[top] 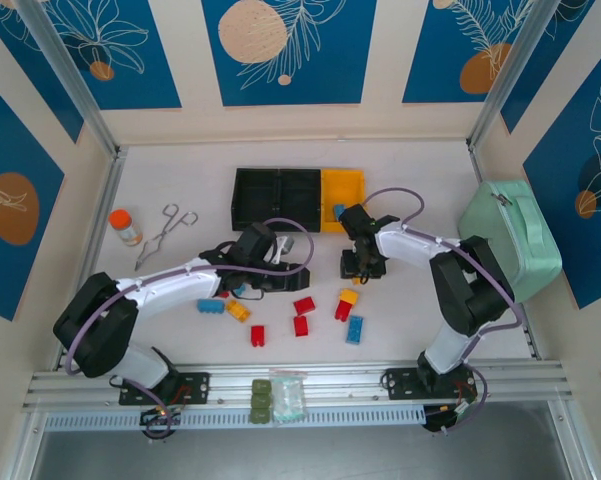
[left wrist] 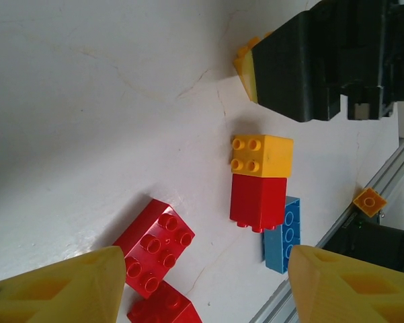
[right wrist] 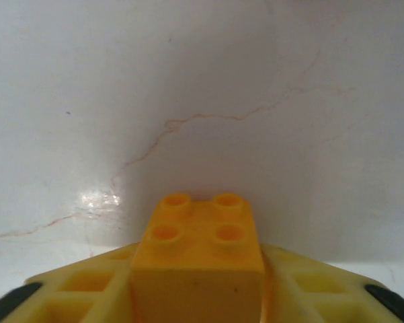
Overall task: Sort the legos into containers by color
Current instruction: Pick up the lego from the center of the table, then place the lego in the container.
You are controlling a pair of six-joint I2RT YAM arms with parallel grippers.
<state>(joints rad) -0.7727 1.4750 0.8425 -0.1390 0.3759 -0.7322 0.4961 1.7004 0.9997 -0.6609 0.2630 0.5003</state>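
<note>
My right gripper (right wrist: 198, 289) is closing on a yellow square lego (right wrist: 198, 245), low over the white table. From above this gripper (top: 360, 268) sits just in front of the yellow bin (top: 342, 186), which joins two black bins (top: 276, 196). My left gripper (top: 292, 276) is open with nothing between its yellow fingers (left wrist: 60, 286). Ahead of it lie two red legos (left wrist: 154, 247), a yellow lego (left wrist: 262, 155) stacked on a red one (left wrist: 258, 200), and a blue lego (left wrist: 282, 233). More legos lie near the left arm: blue (top: 211, 307), yellow (top: 238, 311), red (top: 257, 335).
An orange-capped bottle (top: 126, 227) and metal forceps (top: 167, 232) lie at the left. A mint-green case (top: 510, 240) stands at the right. Olive-green blocks (top: 262, 399) with a clear bag (top: 288, 395) rest on the front rail.
</note>
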